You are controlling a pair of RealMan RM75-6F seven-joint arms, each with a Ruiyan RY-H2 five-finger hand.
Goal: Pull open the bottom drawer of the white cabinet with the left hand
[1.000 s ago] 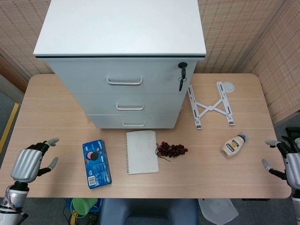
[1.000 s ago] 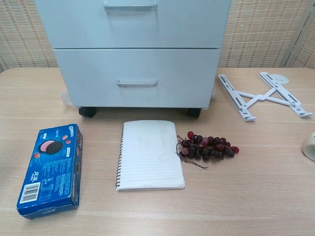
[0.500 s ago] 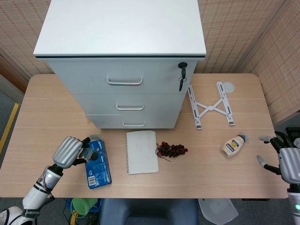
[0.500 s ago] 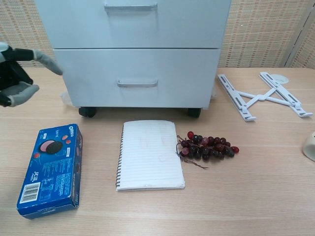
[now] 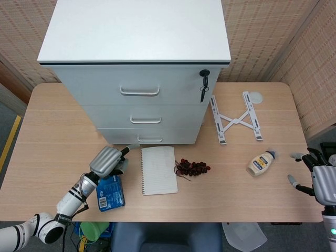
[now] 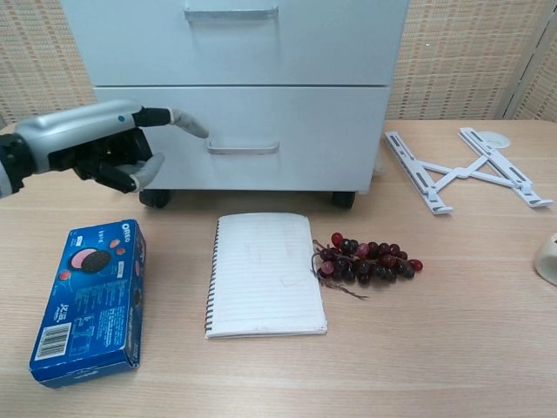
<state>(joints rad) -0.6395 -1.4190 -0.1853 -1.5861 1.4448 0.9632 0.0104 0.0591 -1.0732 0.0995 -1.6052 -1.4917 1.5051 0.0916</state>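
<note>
The white cabinet [image 5: 142, 79] stands at the back of the table with three drawers. Its bottom drawer [image 6: 244, 139] is closed, and its metal handle [image 6: 243, 149] shows in the chest view and smaller in the head view [image 5: 150, 139]. My left hand [image 6: 96, 144] hovers just left of that handle, one finger stretched toward it with the tip a little short, the other fingers curled, holding nothing. In the head view the left hand [image 5: 108, 160] sits over the cookie box. My right hand [image 5: 321, 178] is at the table's right edge, fingers spread, empty.
A blue cookie box [image 6: 87, 300] lies front left. A spiral notebook [image 6: 264, 274] and a bunch of dark grapes [image 6: 370, 258] lie in front of the cabinet. A white folding stand [image 5: 236, 118] and a squeeze bottle [image 5: 260, 163] are on the right. Keys [image 5: 203, 86] hang from the top drawer.
My left hand has swept from the table's front left corner rightward and forward, ending just left of the bottom drawer handle. My right hand shifted slightly inward.
</note>
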